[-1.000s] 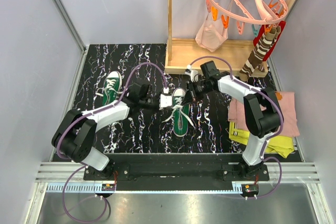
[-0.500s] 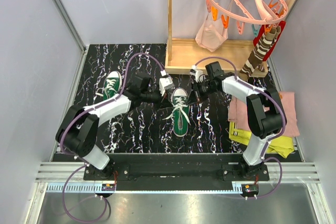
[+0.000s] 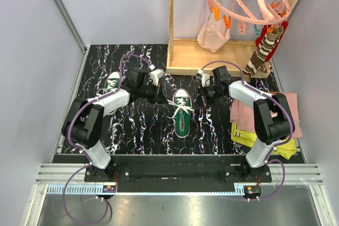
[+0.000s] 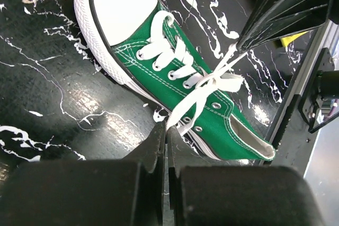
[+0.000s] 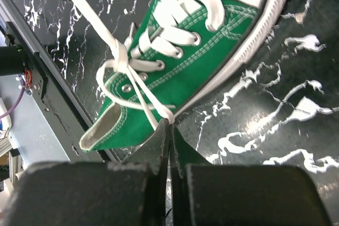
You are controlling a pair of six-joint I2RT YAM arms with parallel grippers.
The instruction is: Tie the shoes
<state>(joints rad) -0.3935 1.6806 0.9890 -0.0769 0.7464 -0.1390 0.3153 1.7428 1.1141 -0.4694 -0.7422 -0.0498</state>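
Left of the left tool, partly behind its arm, one green sneaker lies near the worktop edge. That tool is pinched fully closed on a white lace end. Between both tools sits the other sneaker, with bare worktop all round its sole. The right tool is likewise clamped tight on the opposite lace strand. Folded cloths lie beyond its arm at the right edge.

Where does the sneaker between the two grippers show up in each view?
Top external: sneaker at centre, toe pointing away from the arm bases.
Left wrist: sneaker across the middle, toe upper left.
Right wrist: sneaker in the upper half, toe upper right.
Shared landmark: the knot in its laces.
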